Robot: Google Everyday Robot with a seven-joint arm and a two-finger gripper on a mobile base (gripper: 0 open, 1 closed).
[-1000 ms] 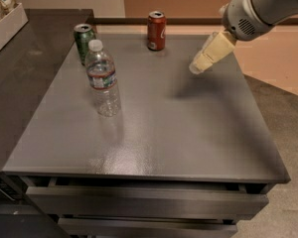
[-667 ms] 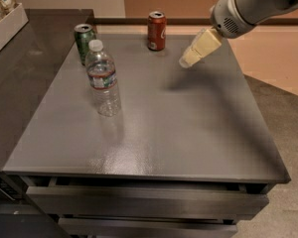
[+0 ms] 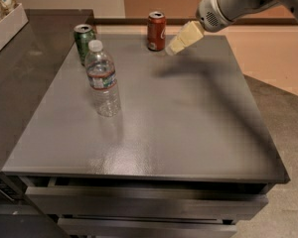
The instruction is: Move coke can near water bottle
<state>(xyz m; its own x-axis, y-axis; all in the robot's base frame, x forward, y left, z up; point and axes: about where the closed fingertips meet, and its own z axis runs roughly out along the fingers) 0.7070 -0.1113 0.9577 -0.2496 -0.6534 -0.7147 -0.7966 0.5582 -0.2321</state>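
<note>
Grey tabletop (image 3: 188,133) carries a water bottle (image 3: 103,81), upright, well left of the gripper (image 3: 171,49) and nearer the camera. Just behind the bottle stands a green can (image 3: 83,42). Farthest back, the coke can (image 3: 156,31) stands just left of the gripper, untouched. Whether the gripper is open or closed, I cannot tell.

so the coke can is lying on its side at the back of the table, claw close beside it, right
No: the camera view shows the coke can standing upright, not lying. It is at the back of the table, claw close beside it.
</note>
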